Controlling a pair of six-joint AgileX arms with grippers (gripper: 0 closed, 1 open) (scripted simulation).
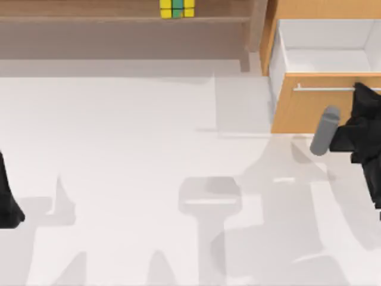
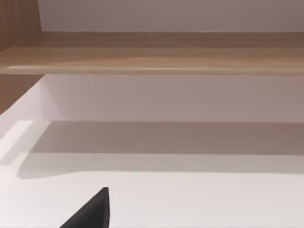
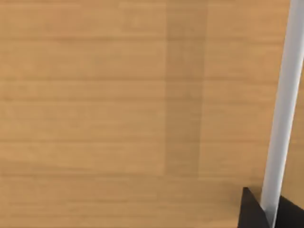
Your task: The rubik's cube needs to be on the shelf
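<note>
The rubik's cube (image 1: 177, 8), yellow and green, rests on the shelf (image 1: 89, 19), the long light-brown ledge along the back of the table, a little left of its upright post (image 1: 257, 27). Both grippers are far from the cube. My left arm (image 1: 7, 199) sits at the table's left edge, and one dark fingertip (image 2: 92, 213) shows in its wrist view, facing the shelf (image 2: 152, 54). My right gripper (image 1: 364, 94) is at the drawer's silver bar handle (image 3: 281, 104), with dark finger parts on either side of the bar.
An orange-wood drawer cabinet (image 1: 297, 110) stands at the back right with its drawer (image 1: 324, 59) pulled out and its white inside showing. The white table (image 1: 149, 167) spreads across the middle and front.
</note>
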